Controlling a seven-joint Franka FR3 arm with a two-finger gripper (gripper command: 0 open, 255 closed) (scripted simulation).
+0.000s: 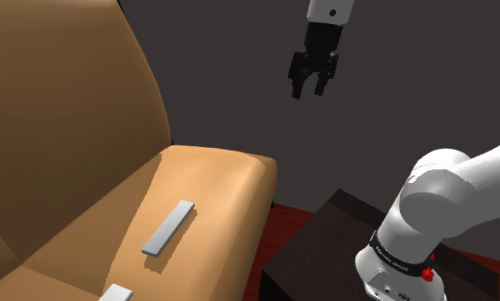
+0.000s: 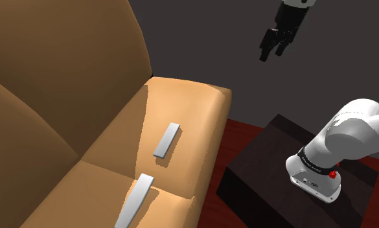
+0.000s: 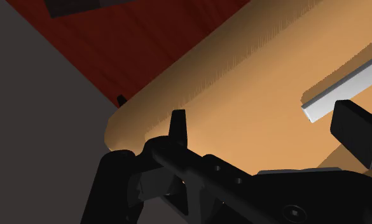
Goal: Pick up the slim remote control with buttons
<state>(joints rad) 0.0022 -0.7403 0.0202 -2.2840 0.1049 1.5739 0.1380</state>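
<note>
Tan sofa (image 1: 77,120) takes up the shoulder view's left, and on its end seat cushion (image 1: 218,180) you have a slim grey bar (image 1: 167,227) lying flat, well in from the cushion's rounded edge. In the second exterior view the same bar (image 2: 166,140) sits on the cushion nearest the stand (image 2: 272,152). A second grey bar (image 2: 135,201) lies on the next cushion along, just past the seam. Both are drawn plain grey, so you cannot tell from their faces which one is the remote. The first bar is the one that lies ahead of the wrist camera.

Your gripper (image 1: 308,92) hangs high against the dark grey wall (image 1: 239,60), well above the seat and well apart from both bars. Its jaws stand apart and have hold of nothing. In the second exterior view the gripper (image 2: 272,55) shows up near the top, against the same wall.

From the wrist, the two black fingers (image 3: 178,127) stand wide apart over the tan cushion. The bar (image 3: 343,86) lies beyond the other fingertip, touching neither finger.

The white arm (image 1: 444,197) rises from the dark box stand (image 1: 325,248) at the shoulder view's lower right.
</note>
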